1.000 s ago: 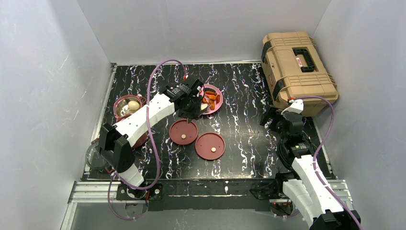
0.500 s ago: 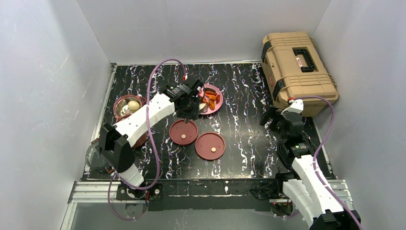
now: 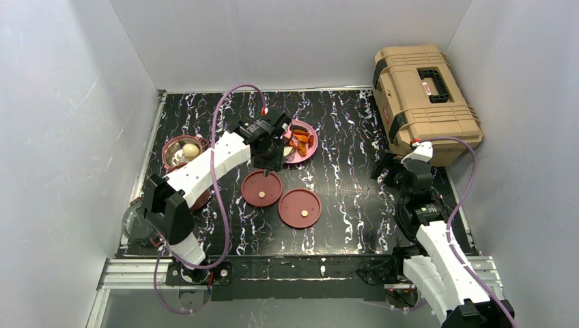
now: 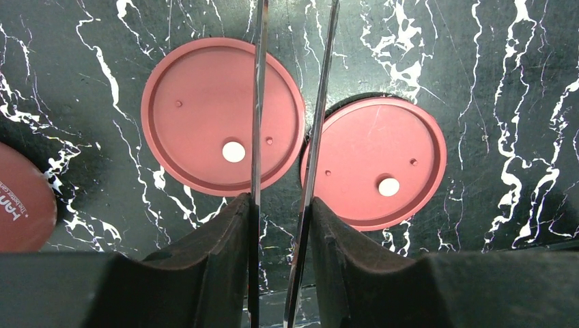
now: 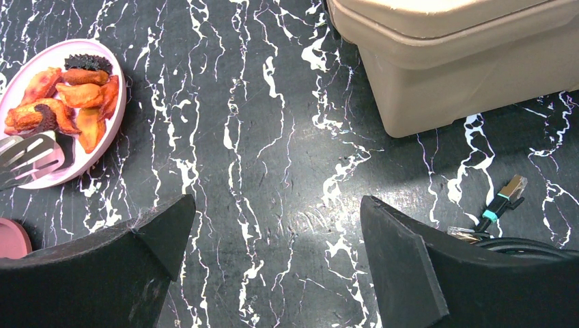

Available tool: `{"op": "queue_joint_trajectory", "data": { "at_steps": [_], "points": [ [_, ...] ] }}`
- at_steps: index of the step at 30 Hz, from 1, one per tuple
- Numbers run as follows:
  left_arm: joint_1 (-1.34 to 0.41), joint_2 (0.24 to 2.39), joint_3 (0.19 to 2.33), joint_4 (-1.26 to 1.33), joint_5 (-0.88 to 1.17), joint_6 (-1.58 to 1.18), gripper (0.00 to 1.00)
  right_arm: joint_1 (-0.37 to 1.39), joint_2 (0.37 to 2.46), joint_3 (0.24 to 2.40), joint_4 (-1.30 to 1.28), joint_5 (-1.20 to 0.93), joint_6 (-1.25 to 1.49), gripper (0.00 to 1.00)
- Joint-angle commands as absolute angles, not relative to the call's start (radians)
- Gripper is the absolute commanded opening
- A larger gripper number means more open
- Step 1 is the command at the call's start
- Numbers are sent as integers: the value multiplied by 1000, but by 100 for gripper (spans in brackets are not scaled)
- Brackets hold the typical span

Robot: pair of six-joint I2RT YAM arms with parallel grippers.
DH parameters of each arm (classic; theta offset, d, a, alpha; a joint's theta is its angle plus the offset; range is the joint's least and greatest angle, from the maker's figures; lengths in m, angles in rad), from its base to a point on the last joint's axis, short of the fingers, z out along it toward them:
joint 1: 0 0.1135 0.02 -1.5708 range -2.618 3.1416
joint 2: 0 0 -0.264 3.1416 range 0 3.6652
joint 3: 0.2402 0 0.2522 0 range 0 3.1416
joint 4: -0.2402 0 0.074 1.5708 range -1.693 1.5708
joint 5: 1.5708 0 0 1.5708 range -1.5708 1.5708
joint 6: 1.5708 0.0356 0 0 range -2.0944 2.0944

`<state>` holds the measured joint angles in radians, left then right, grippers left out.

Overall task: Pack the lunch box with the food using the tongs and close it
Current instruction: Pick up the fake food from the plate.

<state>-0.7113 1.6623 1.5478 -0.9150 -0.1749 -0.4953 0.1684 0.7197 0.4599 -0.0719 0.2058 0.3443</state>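
Observation:
My left gripper [image 4: 280,201] is shut on the slim metal tongs [image 4: 257,102], one finger pressing on each arm. It hovers above two maroon flat lids [image 4: 205,102] [image 4: 382,150] lying on the table. In the right wrist view the tongs' tips [image 5: 31,158] rest at the near edge of the pink plate [image 5: 102,147], beside the orange-red food [image 5: 75,96] and a dark bit [image 5: 87,63]. A maroon lunch box bowl [image 3: 171,145] at the left holds a pale bun [image 3: 191,148]. My right gripper [image 5: 276,205] is open and empty over bare table.
A large tan toolbox [image 3: 423,92] stands at the back right, close to my right arm. A loose cable plug [image 5: 505,195] lies near the right fingers. A clear round piece [image 3: 135,222] sits at the table's left edge. Grey walls surround the table.
My left gripper with the tongs has stayed almost in place. The right arm has not moved.

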Motion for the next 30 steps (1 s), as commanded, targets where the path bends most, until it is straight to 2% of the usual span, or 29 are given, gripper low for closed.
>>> {"op": "queue_joint_trajectory", "data": {
  "at_steps": [1, 6, 12, 30],
  "points": [
    [-717, 1655, 1576, -930, -196, -499, 30, 167, 716, 461, -40, 216, 344, 100],
    [-718, 1622, 1561, -928, -215, -502, 22, 167, 704, 456, -43, 215, 345, 100],
    [-717, 1595, 1558, -905, -205, -499, 16, 167, 715, 460, -40, 218, 346, 100],
    [-716, 1530, 1571, -853, -138, -477, 12, 167, 718, 465, -44, 226, 340, 100]
  ]
}}
